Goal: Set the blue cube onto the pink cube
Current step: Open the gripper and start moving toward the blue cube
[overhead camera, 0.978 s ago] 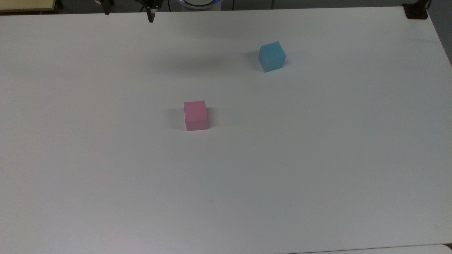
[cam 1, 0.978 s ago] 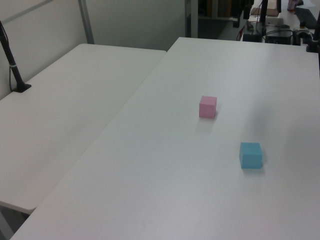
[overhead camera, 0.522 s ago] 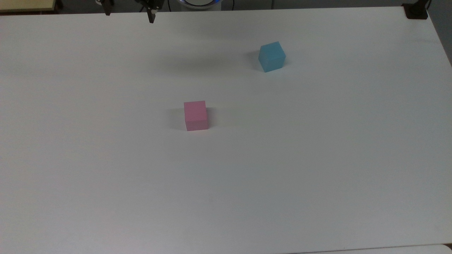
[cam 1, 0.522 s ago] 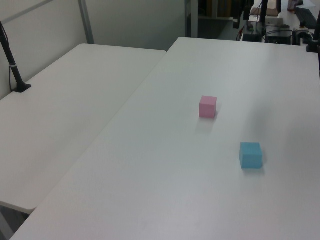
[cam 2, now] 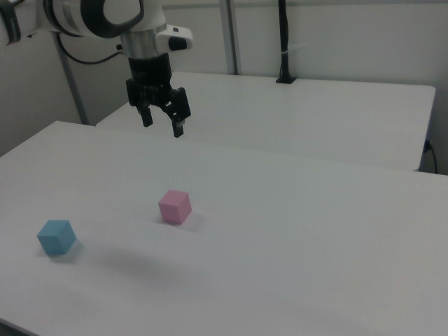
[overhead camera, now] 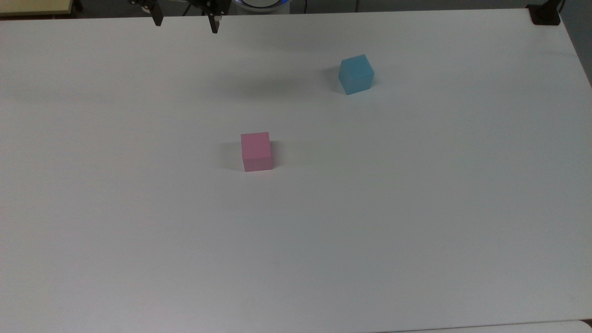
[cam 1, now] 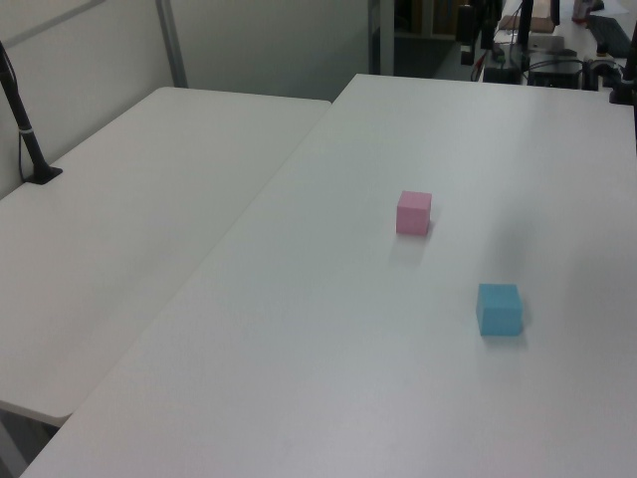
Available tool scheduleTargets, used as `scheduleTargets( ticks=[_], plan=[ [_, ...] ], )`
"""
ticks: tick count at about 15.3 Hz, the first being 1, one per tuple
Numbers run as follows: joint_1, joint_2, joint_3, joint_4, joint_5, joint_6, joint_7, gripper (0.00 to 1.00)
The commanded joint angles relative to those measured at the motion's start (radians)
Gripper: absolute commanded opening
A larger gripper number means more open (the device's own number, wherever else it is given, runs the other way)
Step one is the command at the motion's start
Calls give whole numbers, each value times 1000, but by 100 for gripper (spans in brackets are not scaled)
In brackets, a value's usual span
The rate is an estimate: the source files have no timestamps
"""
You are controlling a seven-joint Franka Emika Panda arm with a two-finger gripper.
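My gripper (cam 2: 162,124) hangs spread and empty above the bench's (overhead camera: 416,231) far edge. I see the blue cube (overhead camera: 355,74) resting toward the top view's right of it, well apart from the pink cube (overhead camera: 256,151) mid-bench.

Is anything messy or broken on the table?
Nothing stands out. The pink cube and the blue cube both sit flat on the white table, apart from each other and undamaged. The blue one is just turned at an angle. The gripper hangs open above the table, holding nothing.
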Motion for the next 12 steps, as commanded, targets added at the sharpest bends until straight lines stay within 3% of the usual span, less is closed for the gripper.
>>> scheduleTargets(
  ticks=[1, 3, 6, 9, 12],
  plan=[
    [10, -24, -6, -22, 24, 41, -10, 100],
    [21, -23, -4, -25, 26, 83, -11, 100],
    [93, 14, -15, -36, 24, 153, -13, 100],
    [212, 63, -46, -36, 21, 175, -28, 100],
    [208, 65, -49, -41, 21, 166, -65, 100]
  ],
)
